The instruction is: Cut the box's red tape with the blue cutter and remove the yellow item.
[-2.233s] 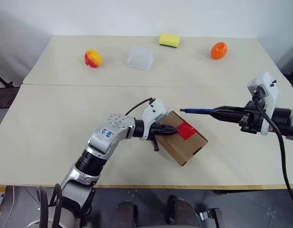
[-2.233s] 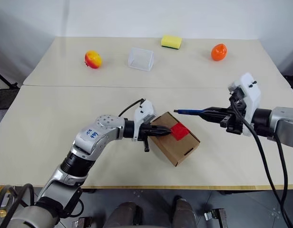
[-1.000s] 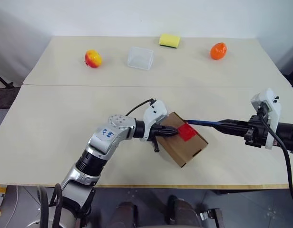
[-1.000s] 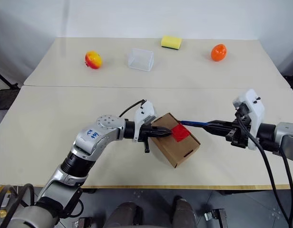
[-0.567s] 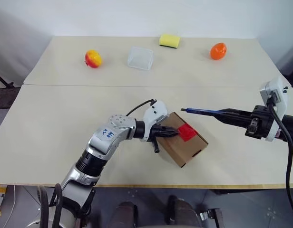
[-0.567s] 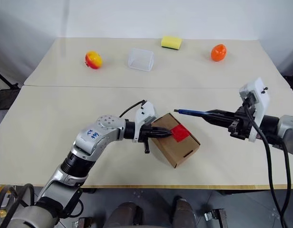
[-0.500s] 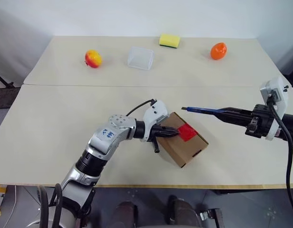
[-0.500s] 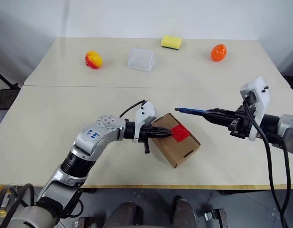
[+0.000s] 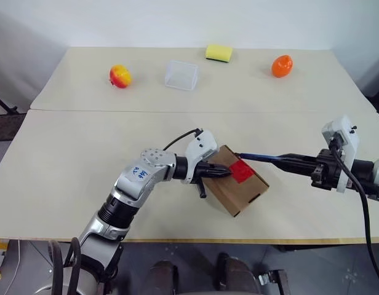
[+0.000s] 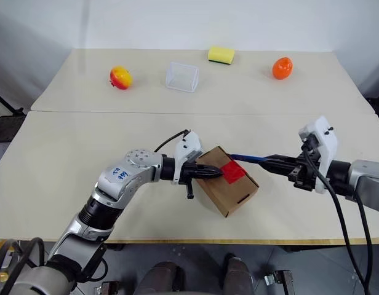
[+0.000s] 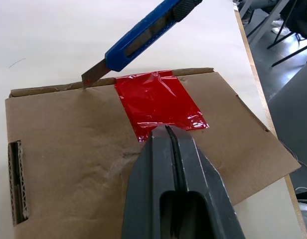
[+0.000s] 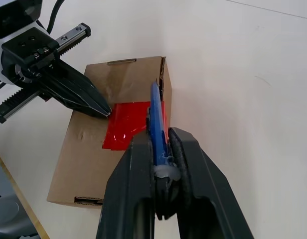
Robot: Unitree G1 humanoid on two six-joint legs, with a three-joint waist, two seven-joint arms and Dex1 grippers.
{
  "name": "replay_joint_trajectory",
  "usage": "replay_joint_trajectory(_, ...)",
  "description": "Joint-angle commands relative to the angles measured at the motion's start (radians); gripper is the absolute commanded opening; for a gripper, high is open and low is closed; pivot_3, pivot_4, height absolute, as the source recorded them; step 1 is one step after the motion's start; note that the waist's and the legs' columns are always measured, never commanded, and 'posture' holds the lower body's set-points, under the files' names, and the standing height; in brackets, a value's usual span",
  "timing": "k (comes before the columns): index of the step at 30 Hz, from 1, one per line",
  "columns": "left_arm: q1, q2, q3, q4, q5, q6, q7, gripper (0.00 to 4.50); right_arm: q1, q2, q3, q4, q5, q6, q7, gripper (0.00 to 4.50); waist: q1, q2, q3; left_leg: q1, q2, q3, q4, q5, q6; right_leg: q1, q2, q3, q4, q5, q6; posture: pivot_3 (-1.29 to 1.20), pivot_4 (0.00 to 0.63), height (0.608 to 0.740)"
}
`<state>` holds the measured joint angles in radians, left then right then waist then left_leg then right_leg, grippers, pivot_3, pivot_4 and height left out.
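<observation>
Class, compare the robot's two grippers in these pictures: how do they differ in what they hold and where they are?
The right gripper is shut on the blue cutter; the left gripper is shut on nothing. The left gripper's tip presses on the box at the red tape; the right gripper stays off the box, and the cutter's blade meets the box's edge beside the tape. Both point at the tape.

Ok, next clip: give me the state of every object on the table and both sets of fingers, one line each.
box: closed, taped, flat on table.
red tape: uncut, across lid seam.
blue cutter: blade out, tip at lid edge beside tape.
left gripper: fingers shut, pressing on the box top.
right gripper: fingers shut on blue cutter.
clear container: empty, untouched.
sponge: untouched.
two fruits: untouched.
</observation>
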<state>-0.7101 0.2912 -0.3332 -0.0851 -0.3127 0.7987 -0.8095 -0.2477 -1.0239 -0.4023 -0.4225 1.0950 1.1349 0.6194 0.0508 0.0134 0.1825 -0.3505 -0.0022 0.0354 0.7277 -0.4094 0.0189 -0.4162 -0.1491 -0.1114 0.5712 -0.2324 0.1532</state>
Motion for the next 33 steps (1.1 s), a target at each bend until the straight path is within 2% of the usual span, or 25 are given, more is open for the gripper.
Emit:
replay_joint_trajectory(1, 0.014, -0.001, -0.020, -0.008, 0.000, 0.012, -0.004, 0.00, 0.017, -0.020, -0.013, -0.022, -0.003, 0.013, 0.006, 0.15, 0.000, 0.000, 0.000, 0.000, 0.000, 0.000, 0.000, 0.000, 0.000, 0.000, 0.000, 0.000, 0.000, 0.000, 0.000, 0.00, 0.150, 0.740)
replay_joint_trajectory(8, 0.018, -0.003, -0.021, -0.009, 0.001, 0.013, -0.002, 0.00, 0.017, -0.048, -0.016, 0.007, -0.029, 0.032, -0.004, 0.15, 0.001, 0.000, 0.000, 0.000, 0.000, 0.000, 0.000, 0.000, 0.000, 0.000, 0.000, 0.000, 0.000, 0.000, 0.000, 0.00, 0.150, 0.740)
replay_joint_trajectory(16, 0.021, -0.005, -0.023, -0.012, -0.001, 0.017, -0.003, 0.00, 0.042, -0.065, -0.020, 0.030, -0.076, -0.026, 0.059, 0.15, 0.003, 0.000, 0.000, 0.000, 0.000, 0.000, 0.000, 0.000, 0.000, 0.000, 0.000, 0.000, 0.000, 0.000, 0.000, 0.00, 0.150, 0.740)
replay_joint_trajectory(26, 0.023, 0.002, -0.025, -0.017, -0.005, 0.031, -0.011, 0.00, 0.087, -0.050, -0.016, 0.057, -0.203, -0.215, 0.173, 0.15, 0.003, 0.000, 0.000, 0.000, 0.000, 0.000, 0.001, 0.000, 0.000, 0.001, 0.000, 0.000, 0.000, 0.000, 0.000, 0.00, 0.150, 0.740)
replay_joint_trajectory(33, 0.025, -0.001, -0.029, -0.022, -0.006, 0.039, -0.012, 0.00, 0.001, 0.012, -0.056, 0.072, -0.051, -0.076, 0.085, 0.15, 0.000, 0.000, 0.000, 0.000, 0.000, 0.000, 0.003, 0.000, 0.000, 0.001, 0.000, 0.000, 0.001, 0.000, 0.000, 0.00, 0.150, 0.740)
